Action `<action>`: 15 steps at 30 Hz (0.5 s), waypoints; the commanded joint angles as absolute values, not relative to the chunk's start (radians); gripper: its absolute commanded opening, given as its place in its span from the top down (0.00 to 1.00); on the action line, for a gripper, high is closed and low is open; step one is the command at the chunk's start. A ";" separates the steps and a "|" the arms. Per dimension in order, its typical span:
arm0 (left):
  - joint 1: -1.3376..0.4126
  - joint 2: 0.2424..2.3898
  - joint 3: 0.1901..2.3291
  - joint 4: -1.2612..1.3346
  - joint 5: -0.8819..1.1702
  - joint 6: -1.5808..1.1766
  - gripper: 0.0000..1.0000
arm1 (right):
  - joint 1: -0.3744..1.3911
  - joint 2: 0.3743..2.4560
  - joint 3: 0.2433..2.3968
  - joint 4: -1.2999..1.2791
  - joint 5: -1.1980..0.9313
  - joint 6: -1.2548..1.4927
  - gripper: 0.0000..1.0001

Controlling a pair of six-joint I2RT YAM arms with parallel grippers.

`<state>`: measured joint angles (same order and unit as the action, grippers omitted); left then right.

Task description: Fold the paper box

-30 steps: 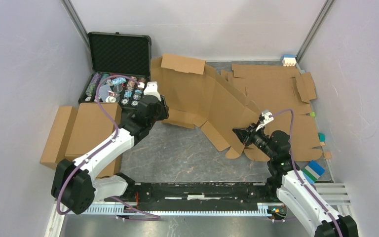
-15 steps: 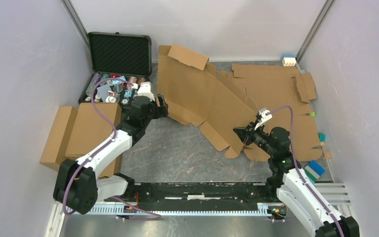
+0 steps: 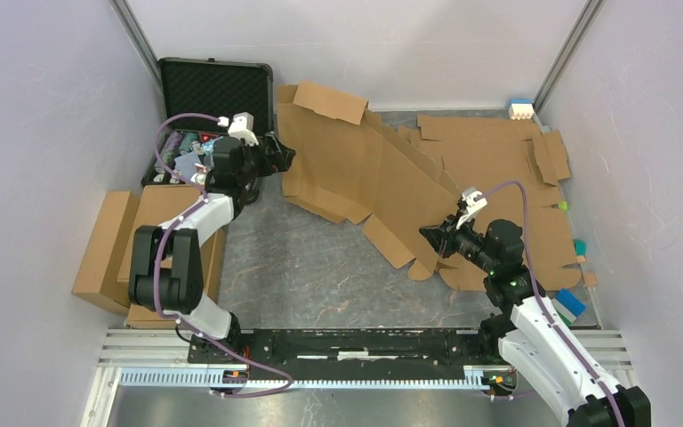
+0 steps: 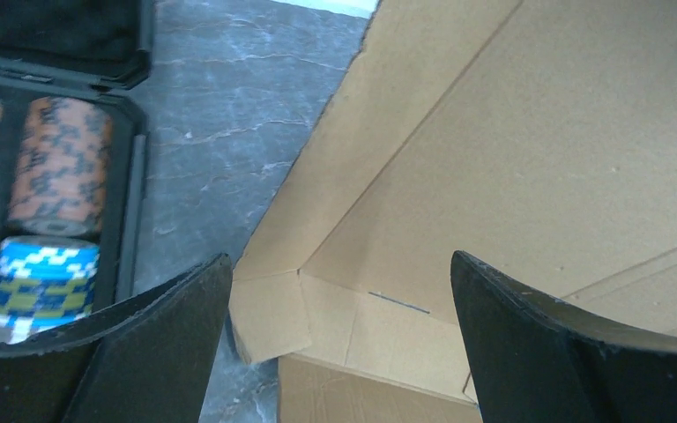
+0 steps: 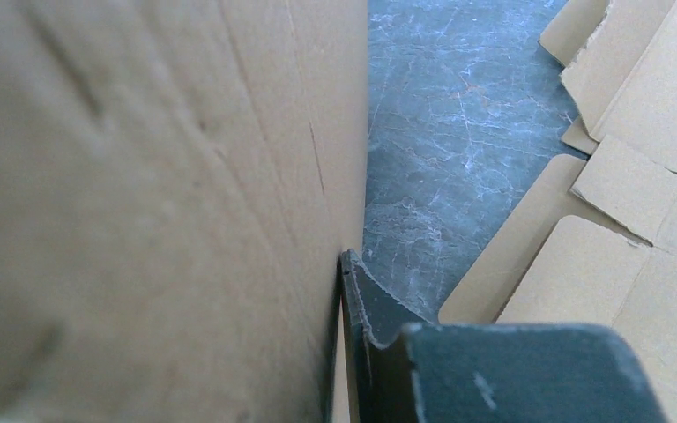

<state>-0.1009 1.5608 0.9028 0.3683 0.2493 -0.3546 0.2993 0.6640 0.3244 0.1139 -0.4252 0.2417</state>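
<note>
So compared to a second ago, the left hand [image 3: 276,158] has let go. Its fingers are now spread wide with nothing in them, and the whole left arm has swung back toward the black case [image 3: 216,89] of poker chips [image 4: 57,167]. The paper box [image 3: 365,173] has shifted a bit too: its left edge sits further back, and the top flap is tipped up at the rear. From the left wrist view, a corner of the box shows between the open fingers but isn't gripped. The right hand [image 3: 431,238] hasn't budged, still pinching the box's near right edge.

The box stands half raised in the middle of the worktop [image 3: 320,267], a grey marbled slab. More flat cardboard sheets [image 3: 489,151] lie to the right, folded boxes [image 3: 156,222] sit on the left, and a few coloured blocks [image 3: 567,305] sit at the right edge. Pale lilac walls [image 3: 44,133] all around, with a metal rail [image 3: 356,342] along the near side
</note>
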 commanded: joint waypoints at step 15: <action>-0.055 1.848 1.144 0.554 0.563 -0.211 0.02 | 0.304 0.695 0.395 0.087 -0.513 0.173 0.82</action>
<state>-0.0681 1.8027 1.0527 0.4969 0.4618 -0.2520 0.2993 0.7044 0.3588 0.0875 -0.4919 0.2062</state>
